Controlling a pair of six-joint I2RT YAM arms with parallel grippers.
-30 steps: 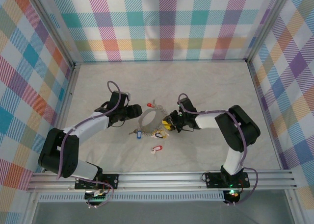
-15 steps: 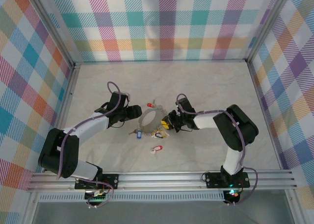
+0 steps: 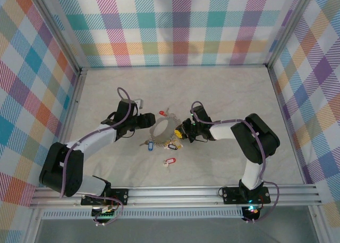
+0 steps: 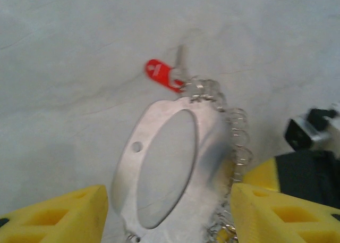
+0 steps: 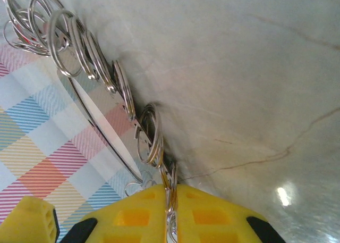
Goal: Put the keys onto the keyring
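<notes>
At the keyring's [image 3: 156,129] right-hand rim, the right gripper [image 5: 171,194] has its fingers [image 5: 212,216] pressed together on thin metal. It seems to be the hoop's edge, though one of the small split rings [image 5: 149,134] strung along that rim sits in the same pinch and I cannot separate the two. At the opposite, left rim the left gripper [image 4: 167,203] has its fingers [image 4: 58,211] spread wide and holds nothing. The hoop lies well below them, its oval running straight away from the fingers; they do not touch its edges. The keyring itself sits mid-bench [image 3: 223,94], between the two arms.

A red-tagged key [image 4: 163,75] touches the keyring's far rim among the split rings and looks already hung. The loose keys all lie on the keyring's near side. A blue-tagged key [image 3: 150,145] lies just off its near-left, a cluster with black and yellow tags [image 3: 171,145] just off its near-right, and a second red-tagged key [image 3: 169,161] farther out the same way.

With the right fingers taken up steadying the hoop, the free left fingers are the ones to fetch. The blue-tagged key is their nearest candidate, lying toward the arm bases from them on the keyring's left side.
</notes>
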